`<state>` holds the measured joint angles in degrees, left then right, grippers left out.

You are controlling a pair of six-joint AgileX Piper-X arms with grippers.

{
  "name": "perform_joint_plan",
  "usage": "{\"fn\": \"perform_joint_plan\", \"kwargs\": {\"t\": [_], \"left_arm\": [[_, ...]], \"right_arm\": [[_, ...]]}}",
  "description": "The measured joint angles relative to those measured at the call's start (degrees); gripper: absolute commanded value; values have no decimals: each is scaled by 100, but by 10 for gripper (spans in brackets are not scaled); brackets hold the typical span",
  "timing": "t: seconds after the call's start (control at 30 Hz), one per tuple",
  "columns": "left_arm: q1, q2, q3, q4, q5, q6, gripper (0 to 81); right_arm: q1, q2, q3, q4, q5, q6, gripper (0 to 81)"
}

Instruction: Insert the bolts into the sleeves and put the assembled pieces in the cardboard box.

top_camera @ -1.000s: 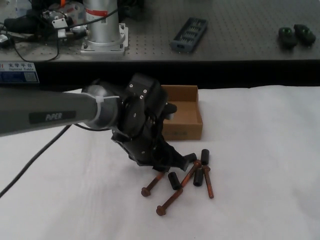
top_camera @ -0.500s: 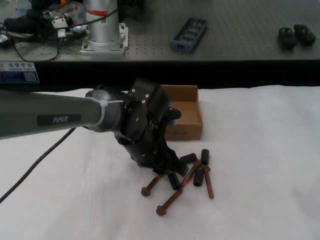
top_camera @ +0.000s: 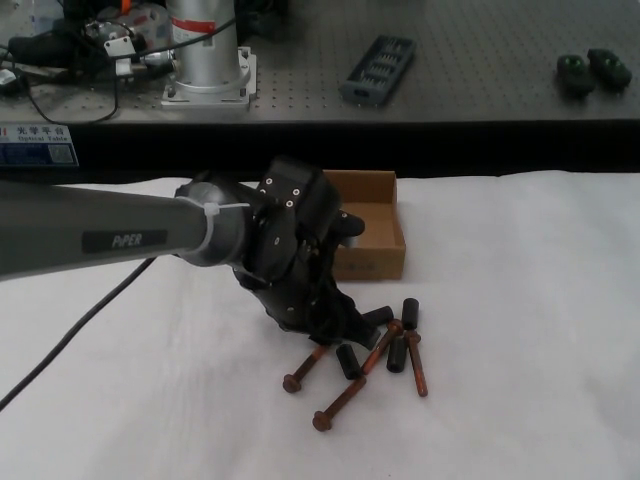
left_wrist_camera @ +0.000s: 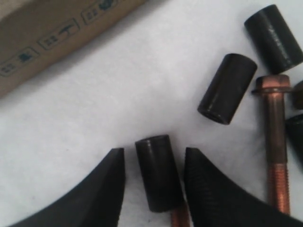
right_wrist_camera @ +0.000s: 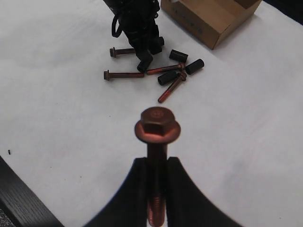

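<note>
Inside the open left pincer [left_wrist_camera: 155, 156] lies 1 matte black cylindrical sleeve [left_wrist_camera: 158, 182].

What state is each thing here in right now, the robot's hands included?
Left hand: open, fingers either side of the black cylindrical sleeve lying on the white cloth.
Right hand: shut on a copper-coloured flanged bolt.
Brown cardboard box: open on top.
Other black sleeve: lying loose, no bolt in it.
</note>
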<state>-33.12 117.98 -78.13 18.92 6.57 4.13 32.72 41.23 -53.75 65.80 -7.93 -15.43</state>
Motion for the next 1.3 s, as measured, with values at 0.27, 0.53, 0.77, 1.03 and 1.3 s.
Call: {"fn": "perform_joint_plan", "kwargs": {"t": [0.27, 0.53, 0.77, 1.03, 1.3], "left_arm": [[0, 8, -30, 42, -12, 21, 16], [0, 150, -763, 1592, -6, 42, 6], [-13, -656, -978, 2597, 2, 42, 6], [-18, -2444, 198, 2034, 645, 42, 6], [-1, -3859, 1989, 617, 2246, 0, 6]], "right_arm": [[0, 0, 0, 0, 0, 0, 25], [0, 0, 0, 0, 0, 0, 25], [0, 568, 0, -349, 200, 14, 25], [0, 1378, 10, -1321, -112, 664, 25], [0, 1702, 10, -2500, -937, 2229, 25]]}}
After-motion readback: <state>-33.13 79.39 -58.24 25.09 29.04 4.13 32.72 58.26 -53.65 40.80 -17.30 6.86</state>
